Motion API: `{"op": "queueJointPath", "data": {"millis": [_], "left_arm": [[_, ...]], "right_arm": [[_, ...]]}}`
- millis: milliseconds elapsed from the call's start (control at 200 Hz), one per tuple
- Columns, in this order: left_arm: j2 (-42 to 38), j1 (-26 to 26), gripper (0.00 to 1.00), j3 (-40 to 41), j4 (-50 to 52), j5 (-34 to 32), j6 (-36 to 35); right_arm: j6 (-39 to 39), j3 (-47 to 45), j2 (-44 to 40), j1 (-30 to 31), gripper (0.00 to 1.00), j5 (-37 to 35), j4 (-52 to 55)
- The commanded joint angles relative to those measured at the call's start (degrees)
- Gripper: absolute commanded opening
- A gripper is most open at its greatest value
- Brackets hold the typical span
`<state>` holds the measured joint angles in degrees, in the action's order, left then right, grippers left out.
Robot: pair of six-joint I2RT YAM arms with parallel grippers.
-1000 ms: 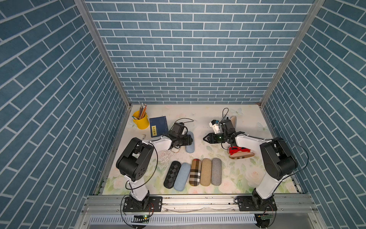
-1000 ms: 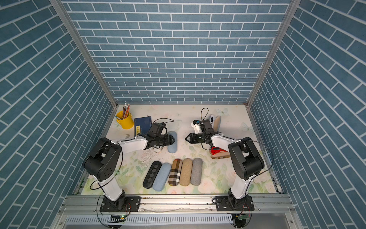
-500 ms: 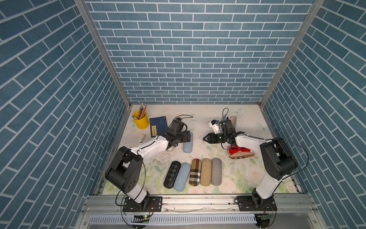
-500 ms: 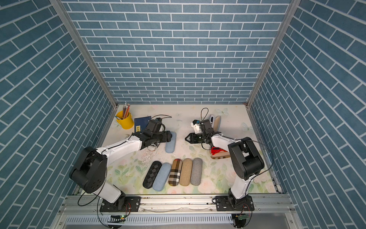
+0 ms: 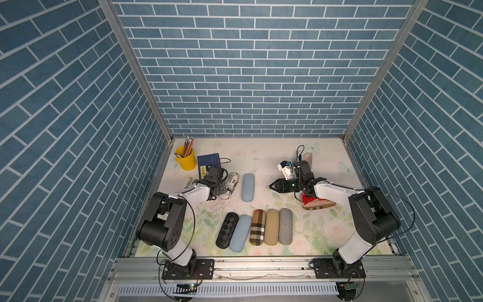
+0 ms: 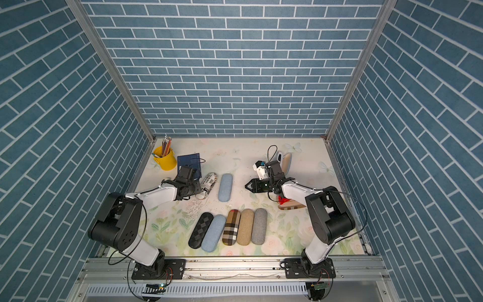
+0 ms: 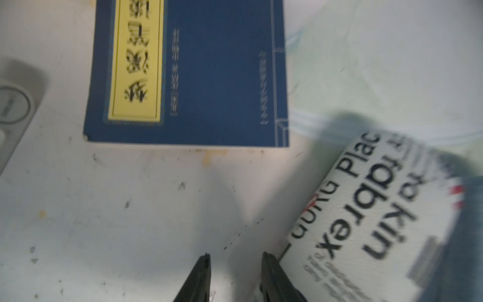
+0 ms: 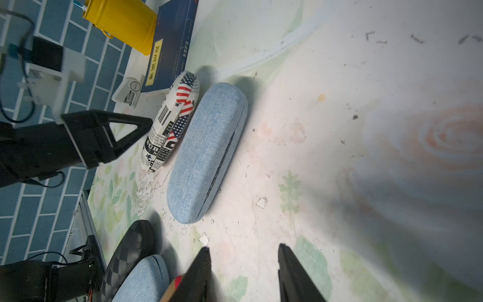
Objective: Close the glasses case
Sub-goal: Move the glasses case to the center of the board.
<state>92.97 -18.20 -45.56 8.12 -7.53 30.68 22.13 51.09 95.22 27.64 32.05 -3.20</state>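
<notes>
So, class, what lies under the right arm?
An open plaid case with red lining; the right arm covers much of it, so its contents are hidden.

Left arm (image 5: 162, 224) and right arm (image 5: 373, 222), black joint housings, white link shells, thin black looping cables (image 5: 414, 216), screwed black base plates (image 5: 187, 269) at 6 o'clock, right gripper (image 8: 243, 247) with black tapered fingers (image 8: 201, 277).

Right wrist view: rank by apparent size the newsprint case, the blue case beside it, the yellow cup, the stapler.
1. Blue case, nearest.
2. Newsprint case.
3. Yellow cup, cropped by the frame and farther off, so unsure against the newsprint case.
4. Stapler.
</notes>
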Motion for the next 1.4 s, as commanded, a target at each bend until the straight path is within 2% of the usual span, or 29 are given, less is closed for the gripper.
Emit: {"op": "queueJointPath", "data": {"millis": [0,65,160,615,830,935,1110,1245,1390], "left_arm": [[1.75,0.18,0.34,0.93,-2.57,0.71,0.39],[2.02,-0.19,0.34,1.39,-4.24,2.46,0.12],[3.64,-1.47,0.33,-0.58,-2.79,0.6,-1.09],[7.58,-5.4,0.34,-3.84,-5.1,2.6,-3.65],[9.46,-6.21,0.42,-5.74,-5.74,3.34,-6.03],[9.6,-6.4,0.42,-6.49,-5.66,4.17,-6.29],[7.38,-6.35,0.42,-5.77,-4.1,0.73,-5.25],[0.64,-6.35,0.43,-3.92,-4.32,-1.15,-3.83],[-9.36,-7.02,0.55,-2.53,-5.37,0.18,-3.29]], "right_arm": [[-1.68,-0.63,-0.97,0.37,0.42,0.89,-0.48],[-1.72,-0.73,-0.56,0.9,0.42,0.91,-0.73],[-1.74,-0.87,0.06,1.19,0.42,0.73,-1.04],[-2.44,-0.86,0.41,1.28,0.42,0.3,-0.4],[-2.78,-0.82,-0.3,0.78,0.42,-1.03,0.47],[-2.88,-0.56,-1.56,-0.18,0.42,-2.09,1.63],[-2.88,1.2,-4.76,-3.35,0.43,-7.13,6.21],[-1.43,1.81,-7.63,-10.18,0.44,-9.62,8.36],[-2.04,4.22,-8.38,-17.36,0.45,-14.07,11.28]]}}
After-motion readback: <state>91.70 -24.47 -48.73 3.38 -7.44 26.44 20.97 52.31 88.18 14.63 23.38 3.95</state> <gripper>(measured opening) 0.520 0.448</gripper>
